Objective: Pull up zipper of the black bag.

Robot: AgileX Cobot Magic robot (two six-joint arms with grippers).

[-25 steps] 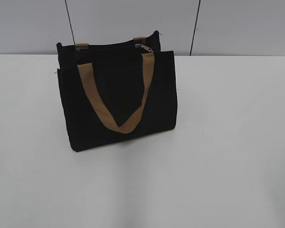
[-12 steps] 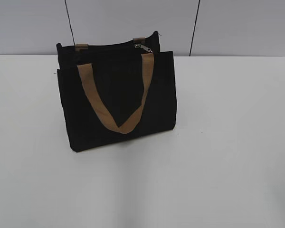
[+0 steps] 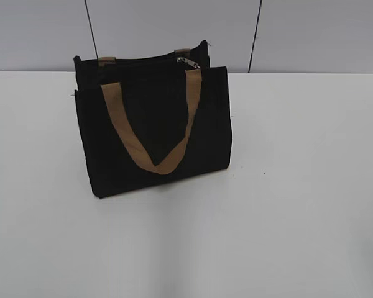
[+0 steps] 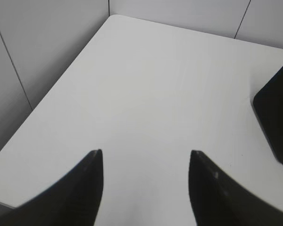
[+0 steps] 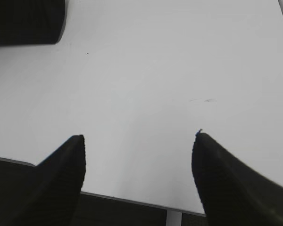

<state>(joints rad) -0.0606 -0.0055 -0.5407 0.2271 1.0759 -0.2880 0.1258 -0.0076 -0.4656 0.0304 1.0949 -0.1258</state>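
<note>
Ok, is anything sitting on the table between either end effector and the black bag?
Nothing visible. Bare table lies between the left end effector, the right end effector and the black bag.

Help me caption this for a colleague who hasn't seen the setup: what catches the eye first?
The black bag stands upright left of centre on the white table, its tan strap hanging in a V down the front. A small metal zipper pull glints at the top edge, towards the right end. Both hands, left hand and right hand, are open over bare table, away from the bag.
</note>
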